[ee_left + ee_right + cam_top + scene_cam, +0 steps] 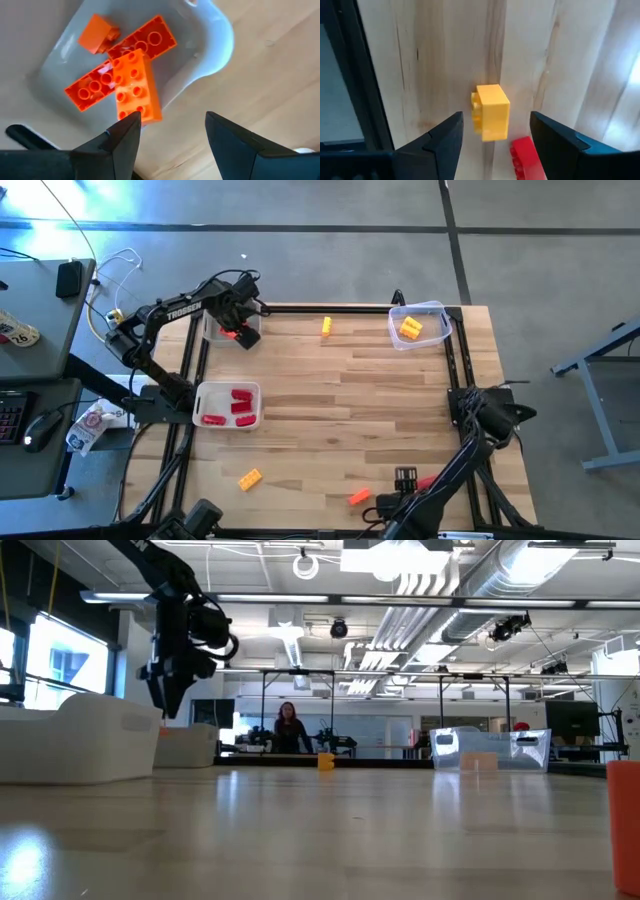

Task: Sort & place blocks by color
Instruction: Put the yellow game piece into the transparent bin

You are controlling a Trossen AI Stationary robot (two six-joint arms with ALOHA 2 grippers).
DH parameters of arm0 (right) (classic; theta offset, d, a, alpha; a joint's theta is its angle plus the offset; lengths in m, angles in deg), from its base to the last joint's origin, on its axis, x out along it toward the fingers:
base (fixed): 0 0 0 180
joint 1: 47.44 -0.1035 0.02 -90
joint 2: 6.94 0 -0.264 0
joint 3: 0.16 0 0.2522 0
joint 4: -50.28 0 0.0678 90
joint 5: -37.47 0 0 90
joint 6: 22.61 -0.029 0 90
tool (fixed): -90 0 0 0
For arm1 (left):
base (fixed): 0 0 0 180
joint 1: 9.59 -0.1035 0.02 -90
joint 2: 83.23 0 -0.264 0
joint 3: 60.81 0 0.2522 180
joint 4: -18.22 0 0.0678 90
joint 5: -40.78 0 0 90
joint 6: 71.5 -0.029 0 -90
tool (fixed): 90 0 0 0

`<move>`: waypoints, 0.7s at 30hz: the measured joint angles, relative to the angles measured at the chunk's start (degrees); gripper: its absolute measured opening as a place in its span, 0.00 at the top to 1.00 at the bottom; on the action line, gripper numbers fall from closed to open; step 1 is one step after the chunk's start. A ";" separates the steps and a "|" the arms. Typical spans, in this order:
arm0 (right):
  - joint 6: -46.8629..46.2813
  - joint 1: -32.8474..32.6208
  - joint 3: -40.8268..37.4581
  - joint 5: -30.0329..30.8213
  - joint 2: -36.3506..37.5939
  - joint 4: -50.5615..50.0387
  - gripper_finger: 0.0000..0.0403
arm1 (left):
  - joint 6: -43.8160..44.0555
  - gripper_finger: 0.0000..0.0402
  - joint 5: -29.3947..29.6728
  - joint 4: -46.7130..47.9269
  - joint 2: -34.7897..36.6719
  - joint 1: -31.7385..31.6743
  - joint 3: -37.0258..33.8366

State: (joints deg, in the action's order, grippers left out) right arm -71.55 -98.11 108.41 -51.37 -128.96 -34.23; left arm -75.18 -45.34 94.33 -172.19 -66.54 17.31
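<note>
Wooden table [380, 410] held loose blocks [250, 478]; open left gripper [170, 131] hovered over orange tray [215, 45]; right gripper [492, 131] open, empty.

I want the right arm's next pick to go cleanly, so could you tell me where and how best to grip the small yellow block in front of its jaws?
Grip the yellow block across its studded face and the underside opposite, coming down from above. It lies on its side, studs pointing sideways. The right gripper is open and already straddles it. Mind the red block close beside it.
</note>
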 joint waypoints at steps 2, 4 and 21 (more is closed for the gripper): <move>-0.04 -0.01 0.00 -0.33 -1.03 0.03 0.46 | -0.29 0.48 -1.51 -0.02 0.02 0.00 0.00; 0.41 -0.01 0.00 -1.02 -2.16 0.06 0.46 | -1.01 0.48 -3.33 -0.02 0.04 0.00 0.00; -0.25 1.57 0.01 -0.10 -4.80 -0.33 0.82 | -1.92 0.48 -9.15 -0.79 9.14 2.13 0.04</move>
State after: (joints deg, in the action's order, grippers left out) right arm -71.80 -96.53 108.42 -51.47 -133.77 -34.56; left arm -77.10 -54.48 93.54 -163.05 -64.41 17.35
